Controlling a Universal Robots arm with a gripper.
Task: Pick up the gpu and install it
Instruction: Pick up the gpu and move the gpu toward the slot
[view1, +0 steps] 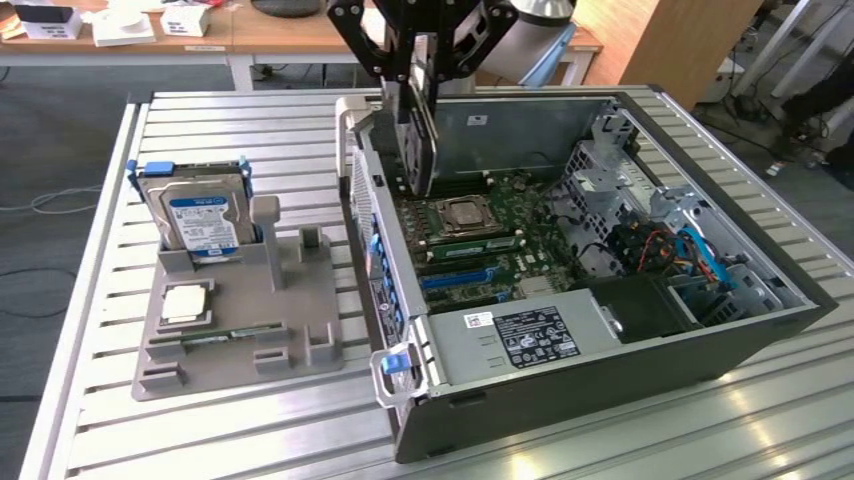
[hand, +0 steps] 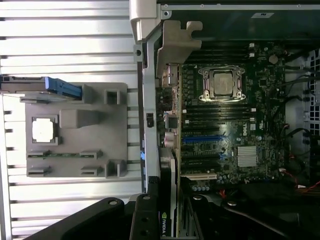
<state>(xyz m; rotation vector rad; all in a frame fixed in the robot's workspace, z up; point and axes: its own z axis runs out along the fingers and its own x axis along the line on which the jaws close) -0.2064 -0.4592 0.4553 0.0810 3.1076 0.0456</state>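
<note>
The gpu (view1: 424, 130) hangs upright on edge above the open computer case (view1: 601, 390), close to the case wall on the exterior view's left. My gripper (view1: 424, 65) is shut on its upper end. In the wrist view I look down along the card (hand: 168, 200), whose silvery bracket (hand: 175, 42) sits over the case's rear edge; my gripper (hand: 168, 217) clamps the card from both sides. Below lie the motherboard (view1: 501, 235) and its blue expansion slot (hand: 202, 139). The card's lower edge is above the board, apart from the slots.
A grey parts holder (view1: 247, 320) on the slatted metal table (view1: 200, 430) carries a blue-labelled hard drive (view1: 200, 220), a processor chip (view1: 184, 300) and a RAM stick (view1: 214, 340). Inside the case are the power supply (view1: 527, 335), processor socket (view1: 467, 212) and cables (view1: 694, 255).
</note>
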